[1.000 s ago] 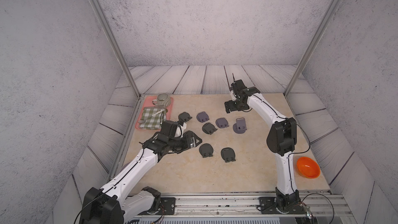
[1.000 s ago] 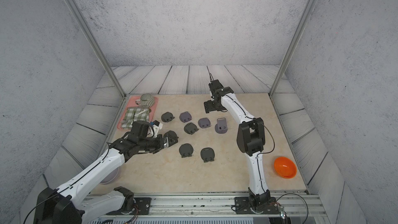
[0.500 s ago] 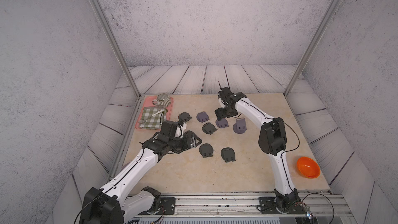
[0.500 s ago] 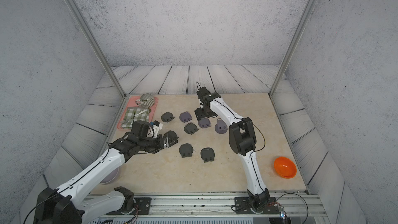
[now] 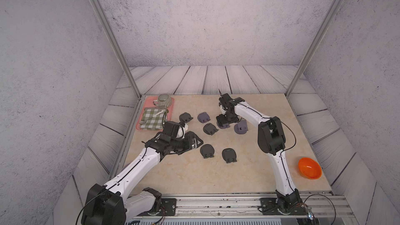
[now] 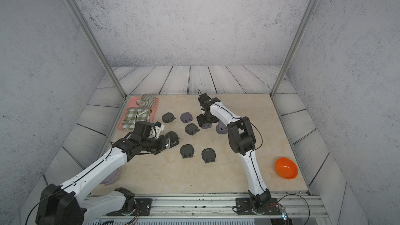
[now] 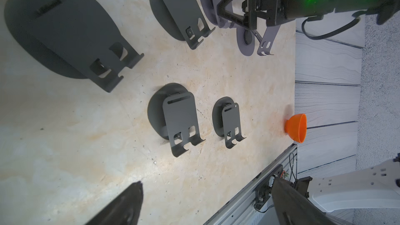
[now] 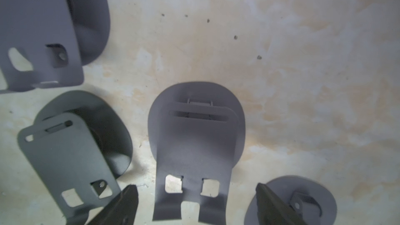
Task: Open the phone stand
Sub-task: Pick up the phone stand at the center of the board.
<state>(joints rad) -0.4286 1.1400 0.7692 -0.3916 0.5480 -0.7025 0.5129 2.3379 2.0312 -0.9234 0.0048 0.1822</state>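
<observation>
A: While the right tool (image 8: 195, 187) points down at the counter (image 5: 194, 180), where does the stand lie?
B: Directly beneath it. The purple stand (image 8: 194, 137) lies with its plate flat on its base, its hooked end between the fingers (image 8: 123, 204). That tool is spread wide, bare counter showing on either side of the plate, so it grips nothing.
A: And the left tool (image 7: 206, 181)?
B: Wide as well, and empty. It hangs raised toward the counter's left side, well apart from the purple stand, with a dark stand (image 7: 65, 33) just beside it.
A: What crowds the purple stand?
B: A neighbour stand (image 8: 71, 159), also dark, lies just beside it, and one finger hangs over the gap between the two. Past the other finger is a raised stand (image 5: 241, 127), purple, its plate tilted up off its base. A third stand (image 5: 204, 117), purple too, lies near on the neighbour's side. A front stand (image 5: 207, 150) and its twin (image 5: 229, 154), both dark, lie toward the rail (image 5: 216, 198), well apart.
A: Edges and room?
B: The tray (image 5: 171, 110), with a cloth (image 5: 153, 119) and a mug (image 5: 165, 101) on it, fills the far left corner. An orange bowl (image 5: 309, 168) sits by the right edge, toward the front. Between bowl and stands, and along the far edge beyond the right tool, the counter lies bare
</observation>
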